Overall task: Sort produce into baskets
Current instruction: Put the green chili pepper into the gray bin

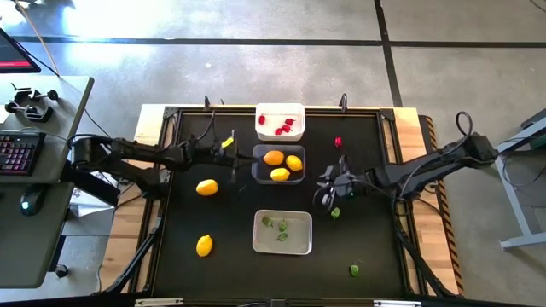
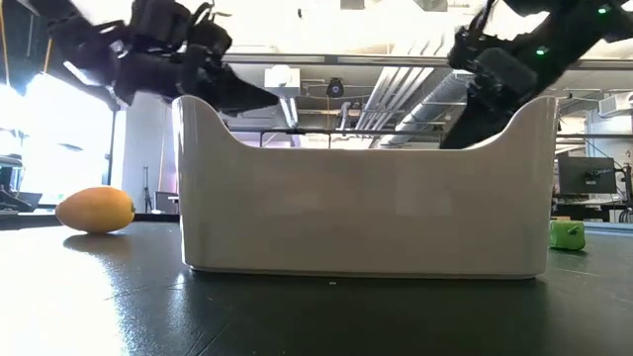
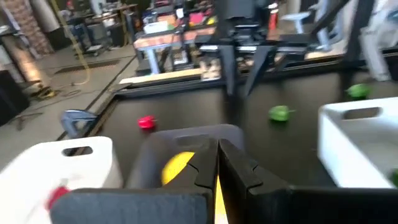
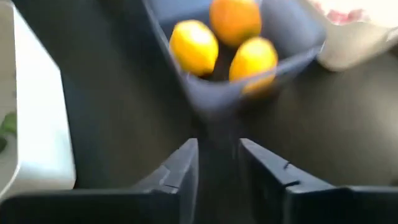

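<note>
Workshop: exposed ceiling ducts [image 2: 396, 99], workbenches [image 3: 180, 37]

No legible text, label, brand, number or sign anywhere.

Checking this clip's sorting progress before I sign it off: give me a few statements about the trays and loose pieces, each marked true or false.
1. The middle dark tray holds three lemons. True.
2. The white tray at the far edge holds green pieces. False: it holds red berries.
3. Two lemons, and, lie loose on the mat. True.
4. Every green piece is in the near pale tray. False: one lies loose.
5. The left gripper is open. False: shut.
</note>
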`<state>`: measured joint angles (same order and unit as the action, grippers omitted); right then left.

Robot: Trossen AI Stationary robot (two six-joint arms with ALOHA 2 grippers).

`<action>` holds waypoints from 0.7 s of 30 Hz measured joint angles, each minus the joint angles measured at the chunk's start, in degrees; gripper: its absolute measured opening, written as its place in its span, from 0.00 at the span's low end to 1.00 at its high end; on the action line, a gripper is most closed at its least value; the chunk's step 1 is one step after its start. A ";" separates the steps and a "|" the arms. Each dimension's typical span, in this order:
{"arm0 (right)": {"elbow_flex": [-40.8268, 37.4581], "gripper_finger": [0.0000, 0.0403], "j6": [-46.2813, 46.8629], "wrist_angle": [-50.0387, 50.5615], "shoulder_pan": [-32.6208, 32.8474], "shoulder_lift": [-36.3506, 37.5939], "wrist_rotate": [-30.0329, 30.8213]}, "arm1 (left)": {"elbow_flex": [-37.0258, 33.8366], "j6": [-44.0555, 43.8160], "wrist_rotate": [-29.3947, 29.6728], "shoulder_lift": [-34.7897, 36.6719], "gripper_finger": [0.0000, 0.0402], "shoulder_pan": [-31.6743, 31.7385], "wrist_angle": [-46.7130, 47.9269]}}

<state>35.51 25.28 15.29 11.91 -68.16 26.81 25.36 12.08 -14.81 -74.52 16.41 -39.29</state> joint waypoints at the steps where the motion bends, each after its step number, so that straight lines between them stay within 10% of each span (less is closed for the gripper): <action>1: 0.00 0.29 2.02 1.42 0.77 0.00 0.00 | -1.41 -1.08 0.11 0.04 0.00 -0.77 -1.69; 11: 0.00 0.54 18.48 13.21 6.42 0.00 -6.59 | -11.02 -4.12 8.34 -0.02 0.00 -7.68 -11.78; 21: 0.00 0.57 24.36 15.95 12.30 -0.04 -13.70 | -11.54 -4.34 11.59 -0.02 0.00 -13.85 -11.54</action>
<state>35.51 49.64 31.24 24.21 -68.20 13.10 13.83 7.74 -3.22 -74.54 2.57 -50.83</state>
